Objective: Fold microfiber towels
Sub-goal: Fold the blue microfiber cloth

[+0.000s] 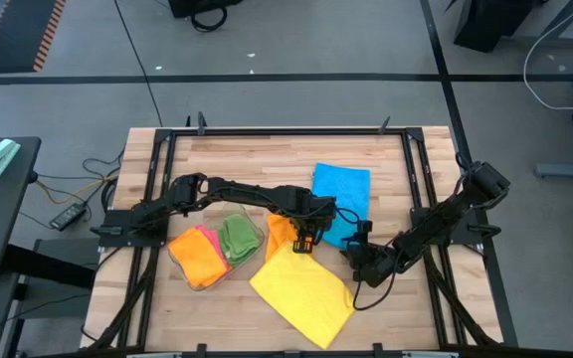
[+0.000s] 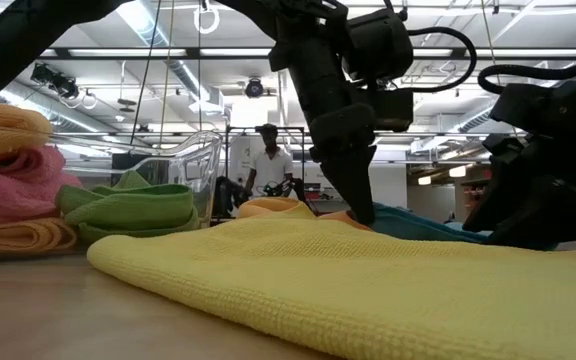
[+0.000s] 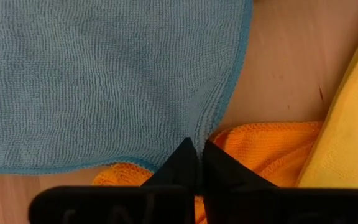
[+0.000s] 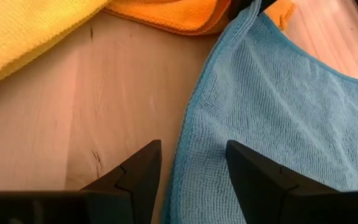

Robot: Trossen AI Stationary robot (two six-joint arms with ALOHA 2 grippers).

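Wooden table (image 1: 227,149) carries the towels near its middle: the left hand (image 1: 306,242) is pinched shut on a corner of the blue towel (image 1: 343,189), which lies flat toward the far edge, presumably to draw that corner over for a fold. Just beside it the right hand (image 1: 358,257) hangs open over the blue towel's near edge, ready to help, while the yellow towel (image 1: 301,293) lies spread toward the near edge and folded ones sit stacked at the left.

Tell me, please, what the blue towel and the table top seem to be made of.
Blue towel: probably microfiber cloth, matte; a fine looped weave and a stitched hem show. Table top: apparently light wood with a smooth finish; grain lines and joined planks show. Left gripper is shut on the blue towel's corner.
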